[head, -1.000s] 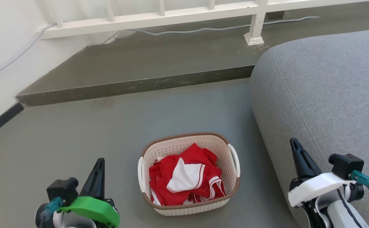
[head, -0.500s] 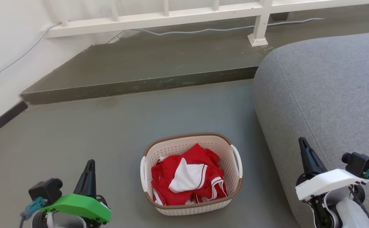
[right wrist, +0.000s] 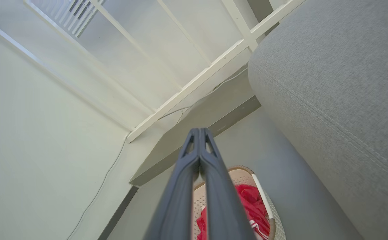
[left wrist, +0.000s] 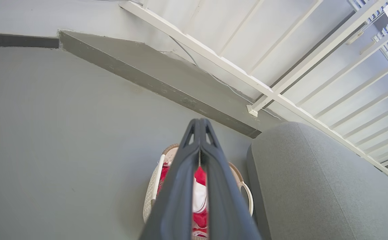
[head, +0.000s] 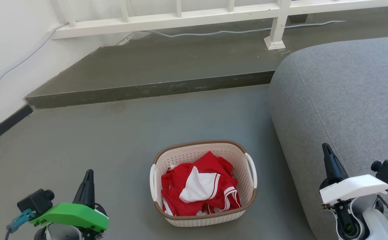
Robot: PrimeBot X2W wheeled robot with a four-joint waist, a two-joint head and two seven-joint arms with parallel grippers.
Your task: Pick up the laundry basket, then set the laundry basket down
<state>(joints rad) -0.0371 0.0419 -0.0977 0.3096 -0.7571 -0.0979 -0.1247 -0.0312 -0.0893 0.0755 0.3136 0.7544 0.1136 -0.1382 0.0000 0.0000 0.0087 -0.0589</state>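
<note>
We see the laundry basket (head: pixel 204 220) standing on the floor (head: pixel 97 140) near the grey sofa (head: pixel 340 93), with red-and-white clothes (head: pixel 197 186) inside. Our left pincer (head: pixel 88 174) and right pincer (head: pixel 326 148) flank it, both clenched empty and well apart from it.

No readable text or labels anywhere

The laundry basket (head: pixel 197 143) is set on the floor (head: pixel 97 140), and a bundle of clothes (head: pixel 199 188) is held in it. Seen from the basket, a raised step (head: pixel 154 63) is found at 12 o'clock, well apart, with a railing (head: pixel 167 18) mounted behind it and a cable (head: pixel 220 32) laid along the railing's foot. A sofa (head: pixel 340 100) is placed at 3 o'clock, near but not touching. A wall (head: pixel 10 40) is met at 10 o'clock. The left claw (head: pixel 88 175) is held at 9 o'clock and the right claw (head: pixel 327 151) at 3 o'clock, both apart from the basket.
</note>
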